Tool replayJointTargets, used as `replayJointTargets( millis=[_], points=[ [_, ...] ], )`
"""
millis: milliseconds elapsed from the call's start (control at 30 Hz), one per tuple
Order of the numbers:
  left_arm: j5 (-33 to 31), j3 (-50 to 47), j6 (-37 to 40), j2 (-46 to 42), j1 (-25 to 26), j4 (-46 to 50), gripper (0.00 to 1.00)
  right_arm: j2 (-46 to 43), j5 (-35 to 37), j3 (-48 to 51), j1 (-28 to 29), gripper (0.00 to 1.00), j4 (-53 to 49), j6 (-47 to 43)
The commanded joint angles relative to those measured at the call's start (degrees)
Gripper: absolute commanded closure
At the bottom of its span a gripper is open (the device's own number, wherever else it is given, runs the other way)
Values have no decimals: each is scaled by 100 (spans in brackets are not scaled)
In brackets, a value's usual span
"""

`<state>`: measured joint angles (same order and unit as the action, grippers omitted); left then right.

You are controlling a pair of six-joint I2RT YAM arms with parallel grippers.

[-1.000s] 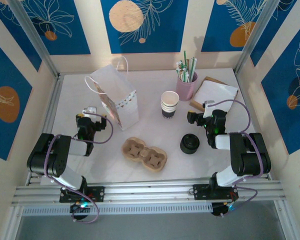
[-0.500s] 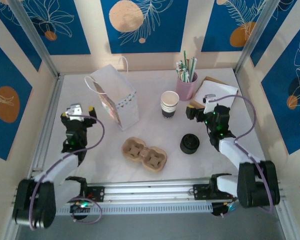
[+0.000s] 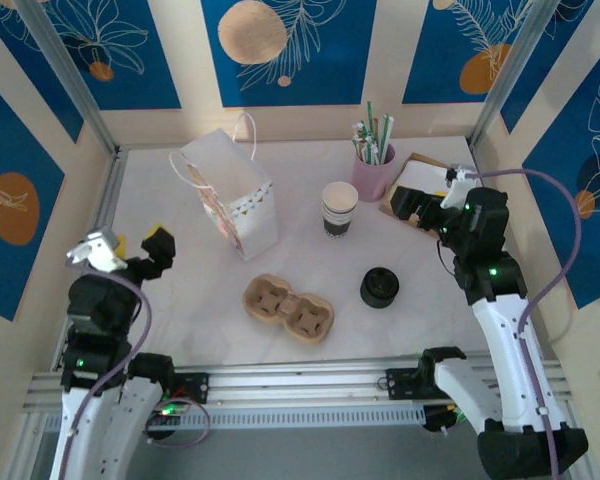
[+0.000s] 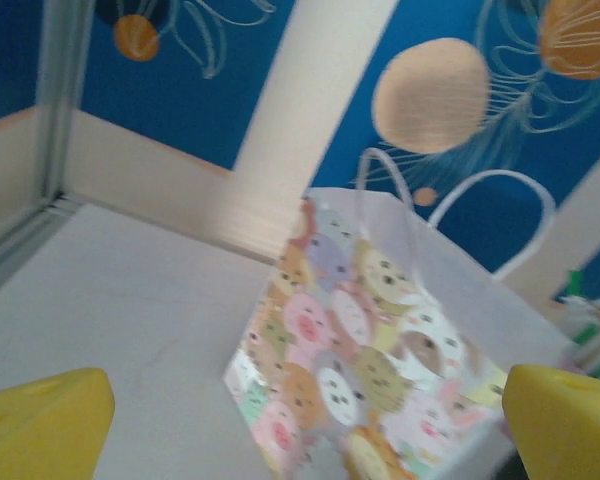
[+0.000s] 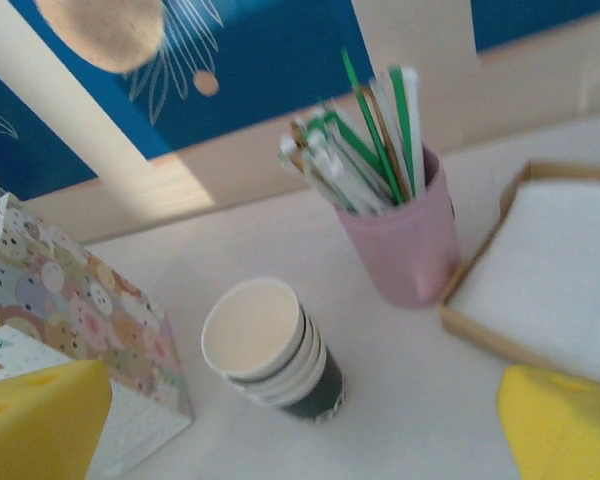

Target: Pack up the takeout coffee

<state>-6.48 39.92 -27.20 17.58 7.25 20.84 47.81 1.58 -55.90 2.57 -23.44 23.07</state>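
Left jaws, right jaws: pads yellow. Between left jaws: paper bag white, side printed with pastel animal faces in pink, tan, lilac. Between right jaws: cup stack white, dark band at base; straw cup pink; straws green, white. Walls blue, peach discs. Table white.

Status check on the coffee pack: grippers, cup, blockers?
Left gripper and right gripper open, empty. Cup stack lidless, black lids apart on table. Paper bag upright, nothing crowding it.
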Motion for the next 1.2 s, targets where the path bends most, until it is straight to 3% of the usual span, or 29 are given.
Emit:
replayJointTargets(
  millis=[0, 67, 133, 200, 367, 467, 667, 867, 1033, 1167],
  points=[
    [344, 164, -512, -291, -21, 1419, 0, 153, -1082, -194, -411, 1, -1018, 641],
    [284, 108, -881, -475, -23, 1502, 0, 501, -1482, -460, -458, 10, -1170, 634],
    [652, 27, -938, -408, -22, 1260, 0, 903, -1476, -766, -279, 17, -1435, 575],
    [869, 4, -1129, -118, -21, 1301, 0, 1324, -1140, -1076, 34, 21, -1704, 470],
    [2179, -570, -1582, 516, -22, 836, 0, 2329, -380, -1962, 703, 38, -2411, 197],
    [2525, -915, -1829, 529, 34, 807, 0, 2858, 30, -2489, 1032, 45, -2749, 90],
    [2522, -1144, -1670, 288, 213, 1482, 0, 3854, 806, -3462, 1530, 56, -3312, -55],
    [2405, -1148, -1598, 359, 603, 1803, 0, 4729, 1285, -4209, 1769, 57, -3718, -79],
    [1853, -948, -1578, 533, 1306, 1959, 0, 5233, 1503, -4567, 1821, 63, -3874, -61],
    [1238, -879, -1694, 945, 2189, 1751, 0, 5531, 1634, -4727, 1841, 66, -3896, -60]
  ],
)
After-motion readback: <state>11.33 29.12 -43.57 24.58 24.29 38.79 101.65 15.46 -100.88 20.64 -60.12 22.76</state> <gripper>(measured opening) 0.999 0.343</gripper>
